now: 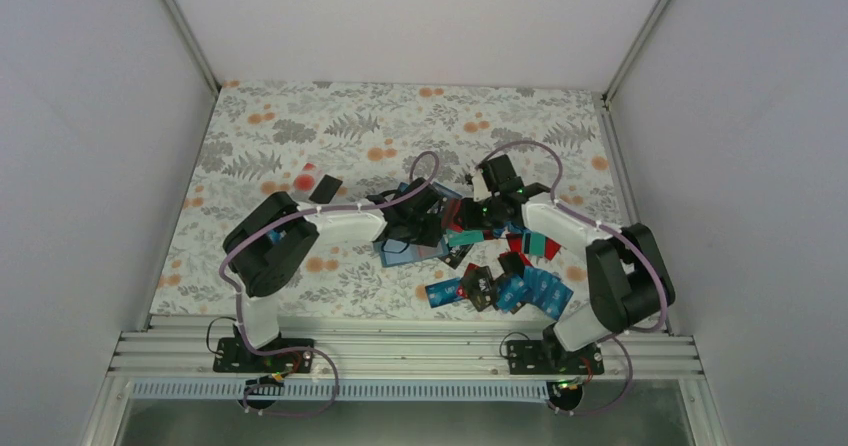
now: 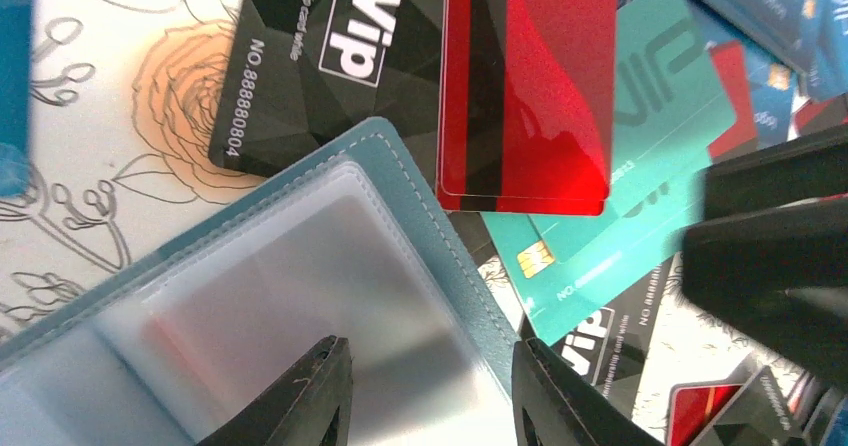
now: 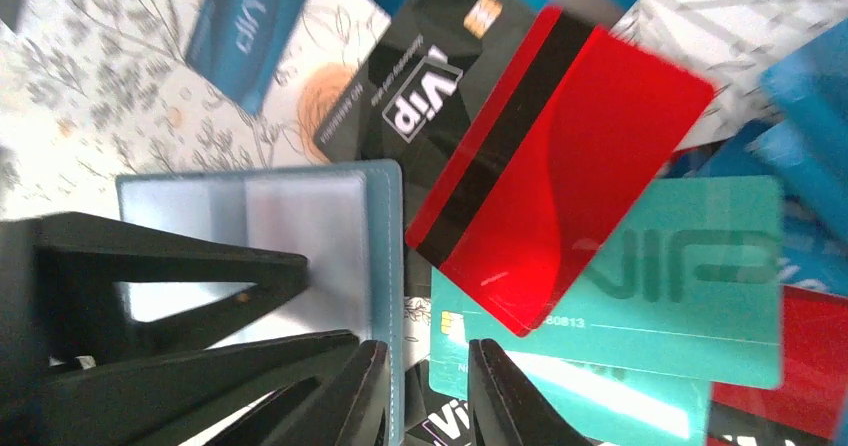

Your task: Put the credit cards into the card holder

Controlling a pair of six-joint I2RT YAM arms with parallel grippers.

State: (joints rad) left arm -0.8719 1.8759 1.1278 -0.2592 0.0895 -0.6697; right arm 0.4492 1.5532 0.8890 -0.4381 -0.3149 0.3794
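Looking down from the top camera, both arms meet over the middle of the flowery table [image 1: 300,126]. The card holder [image 2: 300,286] lies open there with its clear sleeves facing up and a teal rim round them.

The left gripper [image 2: 430,401] sits right over the holder with its jaws partway apart, and the sleeve and rim show in the gap between them. Honestly I can't tell whether it's pinching the holder or just parked on it.

The right gripper [image 3: 428,391] comes in from the holder's 3 o'clock side. Its jaws are cracked open a little and there's nothing between them, just cards and table underneath.

From the left wrist, a red card [image 2: 525,86] with a black stripe sits at about 1 o'clock from the holder. One corner is right at the rim, but whether it's touching I can't say. It overlaps a black VIP card [image 2: 310,56] at 12 o'clock and a teal card [image 2: 660,126] at 2 o'clock.

Most of the other credit cards [image 1: 520,286], mostly blue with some red and black, are spread at 3 to 5 o'clock from the holder.
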